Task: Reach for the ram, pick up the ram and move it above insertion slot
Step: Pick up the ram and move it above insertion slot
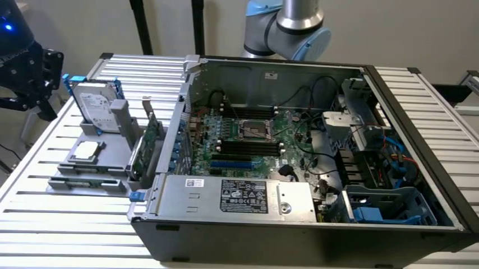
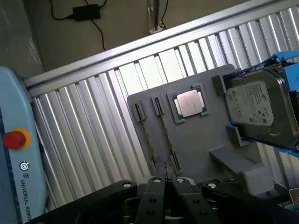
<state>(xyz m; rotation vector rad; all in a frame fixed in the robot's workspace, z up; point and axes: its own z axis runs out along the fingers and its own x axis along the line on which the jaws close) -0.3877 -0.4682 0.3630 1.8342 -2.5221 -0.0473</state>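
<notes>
Desk point(image 1: 45, 224) carried an open computer case point(image 1: 299, 168), the arm point(image 1: 288, 28) standing behind it. Closed, empty jaws hung over the grey holder point(image 2: 201, 140) at the exterior view's left, where the ram point(image 1: 86, 182) sat slotted near a hard drive point(image 2: 254, 105).

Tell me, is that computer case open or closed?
Open. The computer case has no side cover on, so the motherboard and cables inside are plainly visible.
</notes>
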